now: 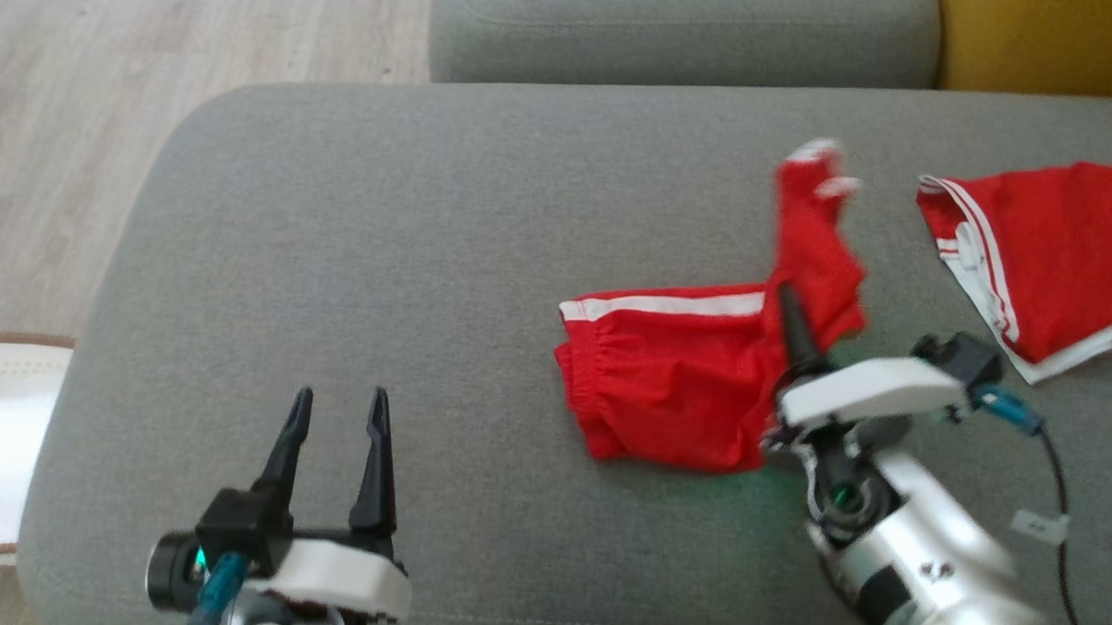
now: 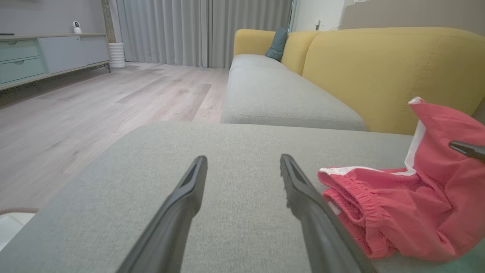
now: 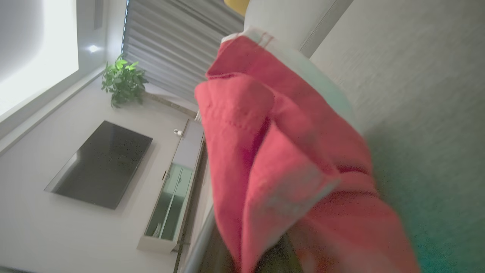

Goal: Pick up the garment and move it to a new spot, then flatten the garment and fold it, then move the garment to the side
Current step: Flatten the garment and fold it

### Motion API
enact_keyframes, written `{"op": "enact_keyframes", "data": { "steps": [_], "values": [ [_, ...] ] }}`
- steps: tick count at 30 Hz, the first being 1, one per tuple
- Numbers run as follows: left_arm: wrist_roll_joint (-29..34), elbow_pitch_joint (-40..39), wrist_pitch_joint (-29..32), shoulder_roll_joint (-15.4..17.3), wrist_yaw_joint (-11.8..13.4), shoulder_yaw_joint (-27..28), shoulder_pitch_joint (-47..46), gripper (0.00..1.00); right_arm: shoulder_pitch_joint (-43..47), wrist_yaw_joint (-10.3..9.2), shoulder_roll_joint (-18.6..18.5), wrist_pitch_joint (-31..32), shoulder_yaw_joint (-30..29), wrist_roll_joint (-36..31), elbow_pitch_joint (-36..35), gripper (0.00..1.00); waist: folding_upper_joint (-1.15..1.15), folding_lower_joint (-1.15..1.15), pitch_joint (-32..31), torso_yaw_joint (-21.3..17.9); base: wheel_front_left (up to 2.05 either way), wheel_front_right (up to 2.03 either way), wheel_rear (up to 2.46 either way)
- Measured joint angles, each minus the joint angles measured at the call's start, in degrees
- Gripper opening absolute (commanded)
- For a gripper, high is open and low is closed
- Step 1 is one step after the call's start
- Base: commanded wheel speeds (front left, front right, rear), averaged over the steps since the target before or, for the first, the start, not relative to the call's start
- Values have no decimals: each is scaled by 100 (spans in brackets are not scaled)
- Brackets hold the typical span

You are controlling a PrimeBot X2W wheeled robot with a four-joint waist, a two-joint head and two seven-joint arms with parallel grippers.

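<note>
Left jaws apart, red shorts on cushion, second garment near

A home living room: grey-and-yellow sofa, wall-mounted television, long curtains, sideboard, houseplant, wood floor

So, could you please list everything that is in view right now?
red shorts: one, red with white stripe, on near cushion, part lifted
second red garment: one, red with white trim, right of the shorts
grey seat cushions: two, grey, near one under both garments
sofa back: one, yellow, behind the cushions
floor: one, pale wood, left of the cushions
curtains: one set, grey, far wall
television: one, black, on wall
plant: one, green, near curtains
left tool: one, dark, open above bare cushion
right tool: one, dark, shut on the red shorts
</note>
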Motion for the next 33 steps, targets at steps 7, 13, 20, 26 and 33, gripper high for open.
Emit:
{"op": "enact_keyframes", "data": {
  "steps": [7,13,20,26,33],
  "values": [
    [0,65,0,1,-51,78,205,100,379,0,3,91,881,124,-435,0,0,0,-122,150,0,0,0],
    [-33,68,0,1,-48,82,204,100,390,0,2,111,1544,93,-416,0,0,0,-150,232,0,0,0],
    [-85,101,0,1,-42,80,205,100,385,0,-1,230,2386,68,-377,100,0,0,-161,326,0,0,0],
    [-143,145,0,1,-37,45,205,100,352,0,0,200,2963,115,-225,100,0,0,-185,407,0,0,0],
    [-203,148,1,1,11,-19,208,100,114,0,-2,188,3412,328,314,100,0,0,-172,380,0,0,0]
  ]
}}
